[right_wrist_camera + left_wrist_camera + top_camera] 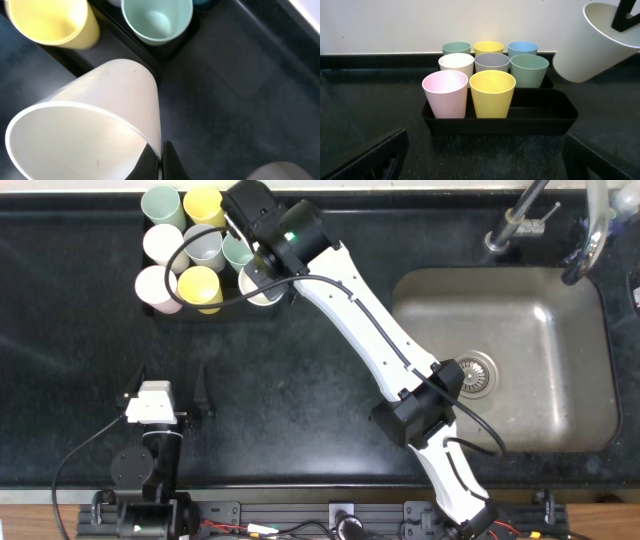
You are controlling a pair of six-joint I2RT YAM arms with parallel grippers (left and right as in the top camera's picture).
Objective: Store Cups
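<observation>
surface: dark counter (300, 380), steel sink (560, 410) set in at my right, faucet (520, 220) behind it. white wall (420, 25) runs along the back of the counter.

task items: black tray (540, 117) at the far left of the counter, holding upright cups. near row: pink cup (446, 92) and yellow cup (492, 92), touching. middle row: white cup in tray (456, 64), grey cup (491, 62), green cup (529, 70). back row: three more, green, yellow, blue.

right arm: stretched diagonally across the middle of the counter from its base to the tray. right end effector (161, 159) is closed on the rim of the held white cup (95, 125). that cup is lifted and tilted, hanging at the tray's sink-side end, just beside the green cup, touching neither tray nor counter.

left arm: folded low near its base, well apart from the tray and facing it. left end effector (172, 388) has its fingers spread wide, gripping nothing.
</observation>
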